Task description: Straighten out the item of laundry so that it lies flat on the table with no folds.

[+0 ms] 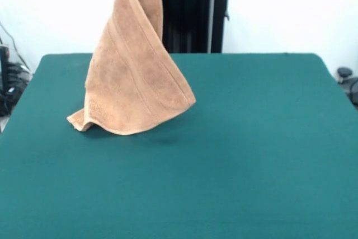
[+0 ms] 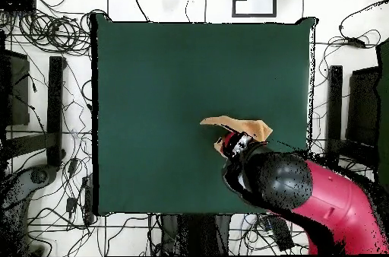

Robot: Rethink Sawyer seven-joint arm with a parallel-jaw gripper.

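Hanging from the top edge of the front view, the towel (image 1: 134,71) drapes down left of centre, its lower corner touching the counter (image 1: 251,155). End effector (image 2: 237,145) is closed, holding the towel up.

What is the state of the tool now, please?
Tool: closed on the towel, holding one corner up; the towel's lower edge touches the table.
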